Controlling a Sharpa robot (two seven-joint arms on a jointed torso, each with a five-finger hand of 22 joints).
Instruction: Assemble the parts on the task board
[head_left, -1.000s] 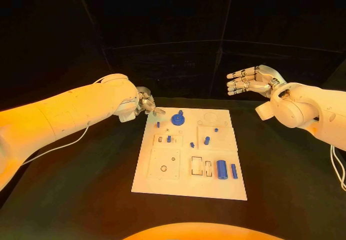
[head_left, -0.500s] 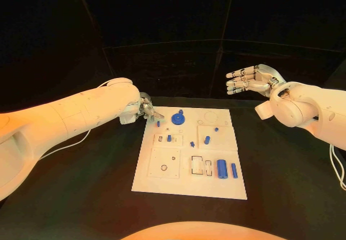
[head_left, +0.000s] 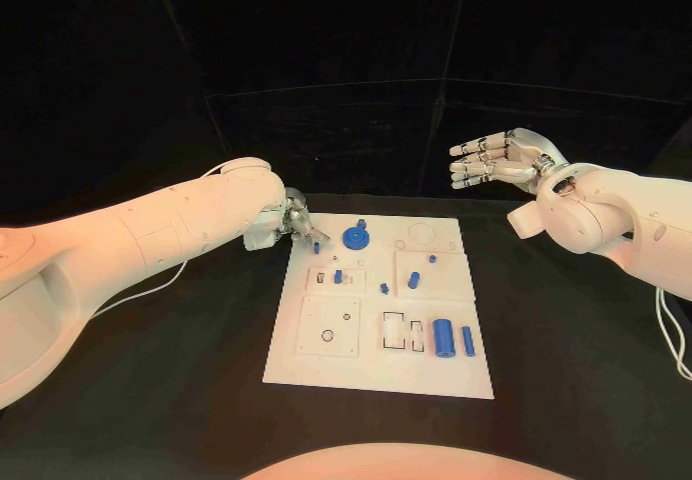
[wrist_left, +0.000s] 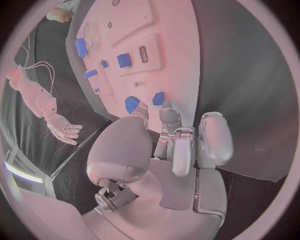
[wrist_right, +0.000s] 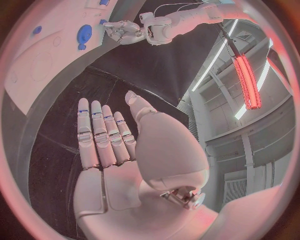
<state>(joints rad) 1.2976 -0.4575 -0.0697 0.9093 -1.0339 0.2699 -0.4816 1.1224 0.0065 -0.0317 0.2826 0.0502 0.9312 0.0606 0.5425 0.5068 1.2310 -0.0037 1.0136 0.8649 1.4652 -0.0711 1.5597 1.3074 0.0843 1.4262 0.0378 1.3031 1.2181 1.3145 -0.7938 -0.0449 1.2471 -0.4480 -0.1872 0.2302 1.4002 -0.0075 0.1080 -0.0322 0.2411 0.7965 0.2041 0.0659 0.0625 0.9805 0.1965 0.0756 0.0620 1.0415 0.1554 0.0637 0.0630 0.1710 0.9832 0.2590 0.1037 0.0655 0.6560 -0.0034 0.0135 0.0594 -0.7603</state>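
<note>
Black bench, dark room behind. Head view: white task board lies flat at mid-bench, long side running away from the robot. Landmark: the blue disc part near the board's far left corner. Left hand sits just beside the disc, over the board's far left edge, fingers bunched and angled down toward a small blue peg. Whether anything is pinched there, cannot tell from this view. Right hand hangs well apart from the disc, raised beyond the board's far right corner, fingers apart, holding nothing; likely parked clear so the left has room to work. Parts counted on the board: about nine blue pieces. One disc, two upright bars at the near end far from the disc, the rest small pegs and blocks between. Several pale recesses stand unfilled, so assembly looks early.

Left wrist view: left hand with fingertips curled close to the board's edge, touching or nearly touching a blue part; a second blue part sits just beside it. Grip unclear; contact hidden by the fingers.

Right wrist view: right hand flat, fingers straight and side by side, empty. Disc and board corner visible beyond it, the left hand close to the disc.
</note>
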